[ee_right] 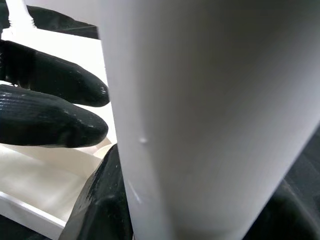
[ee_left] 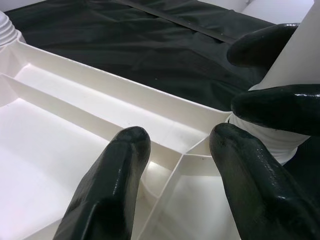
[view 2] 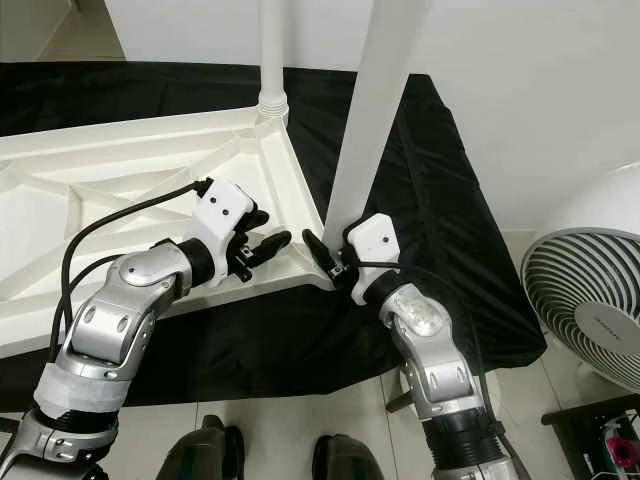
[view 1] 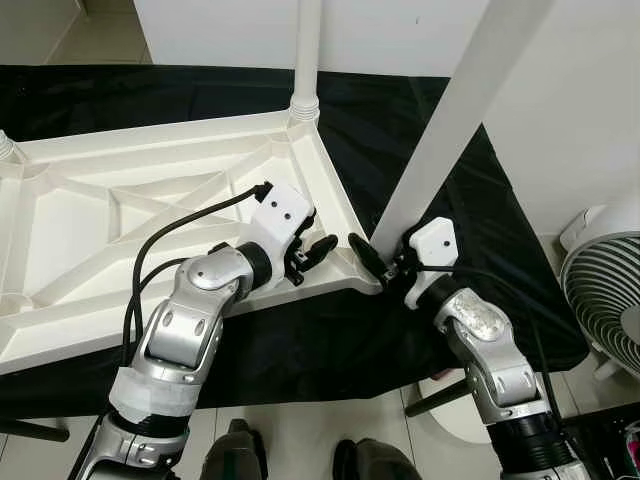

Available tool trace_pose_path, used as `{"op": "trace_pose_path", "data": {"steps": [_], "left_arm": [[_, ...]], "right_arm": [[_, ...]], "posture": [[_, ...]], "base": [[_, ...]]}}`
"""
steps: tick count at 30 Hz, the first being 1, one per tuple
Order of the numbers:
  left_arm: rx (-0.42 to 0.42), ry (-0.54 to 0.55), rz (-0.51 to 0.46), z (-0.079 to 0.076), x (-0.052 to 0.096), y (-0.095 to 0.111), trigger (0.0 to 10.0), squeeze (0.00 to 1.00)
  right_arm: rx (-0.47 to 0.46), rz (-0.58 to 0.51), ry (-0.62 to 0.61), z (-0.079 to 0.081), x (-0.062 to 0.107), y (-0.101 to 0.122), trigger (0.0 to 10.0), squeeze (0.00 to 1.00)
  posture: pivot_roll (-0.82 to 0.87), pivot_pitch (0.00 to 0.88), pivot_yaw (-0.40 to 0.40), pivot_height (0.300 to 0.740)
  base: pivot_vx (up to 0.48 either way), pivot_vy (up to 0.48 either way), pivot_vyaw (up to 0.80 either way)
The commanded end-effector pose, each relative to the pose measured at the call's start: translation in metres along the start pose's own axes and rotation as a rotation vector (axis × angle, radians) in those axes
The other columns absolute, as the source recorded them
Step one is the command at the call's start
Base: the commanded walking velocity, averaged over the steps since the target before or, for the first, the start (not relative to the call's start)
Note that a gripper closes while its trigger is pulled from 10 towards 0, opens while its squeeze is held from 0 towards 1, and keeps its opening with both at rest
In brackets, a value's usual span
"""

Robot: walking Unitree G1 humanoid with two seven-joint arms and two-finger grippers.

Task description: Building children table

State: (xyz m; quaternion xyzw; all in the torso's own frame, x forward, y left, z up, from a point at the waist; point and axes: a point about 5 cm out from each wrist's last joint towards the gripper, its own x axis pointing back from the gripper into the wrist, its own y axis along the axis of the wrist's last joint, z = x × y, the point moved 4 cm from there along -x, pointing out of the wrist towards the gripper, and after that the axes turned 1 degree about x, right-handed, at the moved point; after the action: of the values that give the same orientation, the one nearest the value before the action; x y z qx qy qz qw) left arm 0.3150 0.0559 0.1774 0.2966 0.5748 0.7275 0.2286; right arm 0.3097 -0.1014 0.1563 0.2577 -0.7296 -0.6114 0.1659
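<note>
Upside-down white tabletop (view 1: pixel 110 230) on black cloth (view 1: pixel 420 140). Right hand (view 1: pixel 385 262) clamped on table leg (view 1: pixel 450 120) base at the near corner socket. Left hand (view 1: pixel 312 255) at its 9 o'clock, fingers (ee_left: pixel 107 185) apart over the tabletop's ribs.

- You are in a home room: pale tiled floor (view 1: pixel 300 430) and plain white walls (view 2: pixel 520 90).
- A white standing fan (view 2: pixel 590 300) sits to your right.
- A black cloth (view 1: pixel 420 130) covers the work table beneath the upturned white children's table (view 1: pixel 120 220).
</note>
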Motion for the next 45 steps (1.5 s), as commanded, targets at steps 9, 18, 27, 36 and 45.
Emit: {"op": "trace_pose_path", "data": {"steps": [9,18,27,36,45], "left_arm": [[-0.001,0.136,0.005,0.011,0.004,0.0,10.0,0.0],[-0.003,0.144,0.006,0.013,0.006,0.0,10.0,0.0],[-0.003,0.154,0.008,0.014,0.008,0.0,10.0,0.0],[-0.001,0.164,0.01,0.016,0.01,0.0,10.0,0.0],[0.001,0.172,0.009,0.018,0.01,0.001,10.0,0.0]], "right_arm": [[-0.155,0.138,-0.073,-0.011,0.0,-0.029,10.0,0.0],[-0.188,0.177,-0.092,-0.014,-0.006,-0.033,10.0,0.0],[-0.211,0.223,-0.145,-0.022,-0.004,-0.038,10.0,0.0],[0.042,0.146,-0.06,-0.009,0.001,-0.027,10.0,0.0],[0.102,0.152,0.016,0.0,0.009,-0.031,10.0,0.0]], "posture": [[0.03,0.082,-0.028,0.74],[0.03,0.083,-0.033,0.74],[0.04,0.086,-0.037,0.74],[0.03,0.096,-0.035,0.74],[0.03,0.102,-0.032,0.74]], "base": [[0.0,0.0,0.0],[0.0,0.0,0.0],[0.0,0.0,0.0],[0.0,0.0,0.0],[0.0,0.0,0.0]]}}
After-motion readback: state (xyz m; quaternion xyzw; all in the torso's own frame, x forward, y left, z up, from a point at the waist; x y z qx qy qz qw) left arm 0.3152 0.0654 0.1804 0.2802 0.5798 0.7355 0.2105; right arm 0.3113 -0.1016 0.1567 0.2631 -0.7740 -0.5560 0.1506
